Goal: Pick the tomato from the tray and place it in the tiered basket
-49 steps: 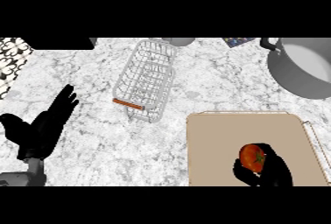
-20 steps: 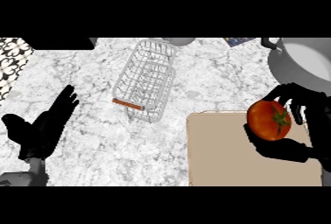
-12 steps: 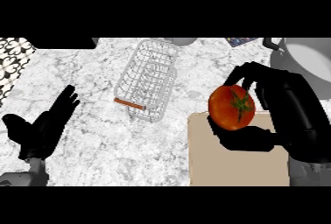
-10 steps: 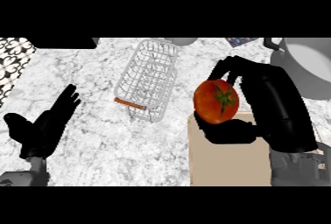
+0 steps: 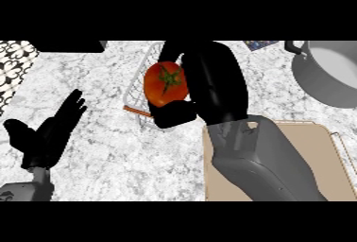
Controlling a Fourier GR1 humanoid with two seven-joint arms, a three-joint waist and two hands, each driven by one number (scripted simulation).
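While the left hand rests open at the near left of the worktop, fingers straight and pointing up-scene, the work sits further right. One patterned black-and-white patch shows at the far left edge; what it is cannot be told.

Centre: one wire tiered basket, mostly hidden, only its left rim and near corner visible, with one orange-brown strip along its near edge. One tomato, red with a green stem star facing the camera, is held above the basket, off the tray. The right hand is curled round it, thumb under, fingers over the far side.

Handling, as a judgement: likely light, round, smooth-skinned, so apt to slip or roll; soft enough to bruise. Holding it across its widest part, as now, seems best, and a low release into the basket safest.

Right: one tan tray, partly covered by the grey forearm, nothing seen on its bare part. One grey pot stands at the far right.
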